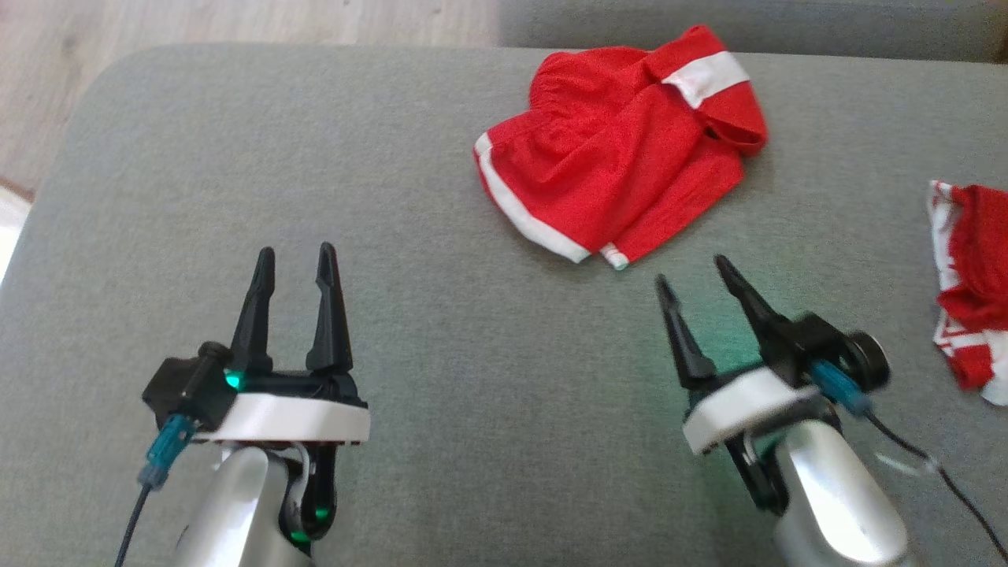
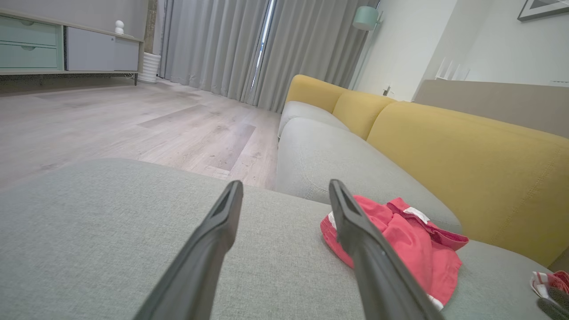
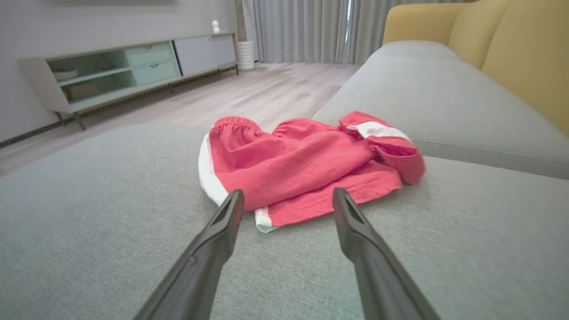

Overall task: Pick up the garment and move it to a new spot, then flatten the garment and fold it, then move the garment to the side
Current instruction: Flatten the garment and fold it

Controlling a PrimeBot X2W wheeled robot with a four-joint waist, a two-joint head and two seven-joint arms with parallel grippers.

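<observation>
A pair of red shorts with white trim [image 1: 622,150] lies crumpled on the grey cushion [image 1: 315,157], toward its far side. In the right wrist view the shorts [image 3: 302,164] sit just beyond the fingertips. My right gripper [image 1: 693,272] is open and empty, its tips a short way in front of the shorts' lower hem. My left gripper [image 1: 296,257] is open and empty too, well to the left of the shorts over bare cushion. The left wrist view has the shorts [image 2: 400,240] partly behind its right finger.
A second red and white garment [image 1: 972,283] lies at the cushion's right edge. The cushion's rounded left corner borders wood floor [image 1: 157,24]. A yellow sofa back [image 2: 466,155] rises behind the grey seat. A dark cable [image 1: 937,472] trails from the right wrist.
</observation>
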